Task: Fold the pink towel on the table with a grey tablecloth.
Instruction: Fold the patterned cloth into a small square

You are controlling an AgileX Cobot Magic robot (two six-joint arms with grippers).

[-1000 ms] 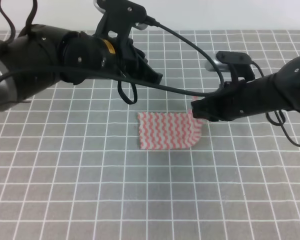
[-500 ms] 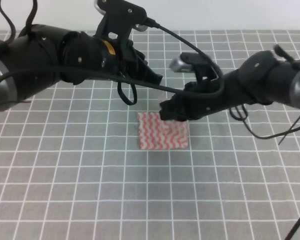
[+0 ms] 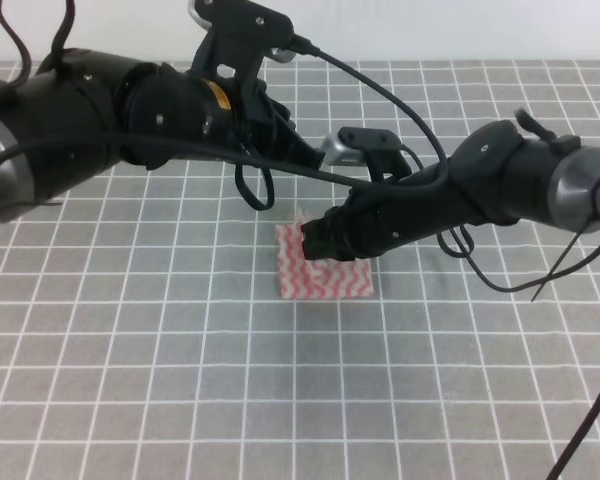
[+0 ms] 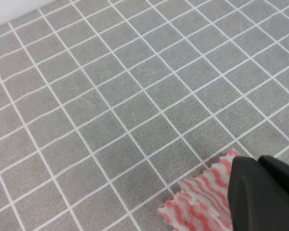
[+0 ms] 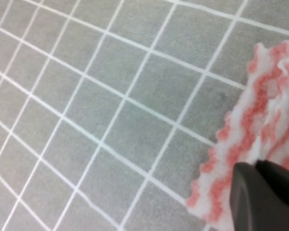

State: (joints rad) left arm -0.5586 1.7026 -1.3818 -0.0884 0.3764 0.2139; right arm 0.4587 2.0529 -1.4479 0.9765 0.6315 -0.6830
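Fold step under way; right tool (image 3: 318, 243) low over pink towel (image 3: 325, 281) at mid table (image 3: 130, 380), apparently pinching carried edge, grip unclear; left tool (image 3: 305, 150) behind, state unclear; next: lay edge flush, release.

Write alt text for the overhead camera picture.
The right pincer reaches across the pink towel, lying partly folded on the table with a grey tablecloth. The left arm is raised behind it.
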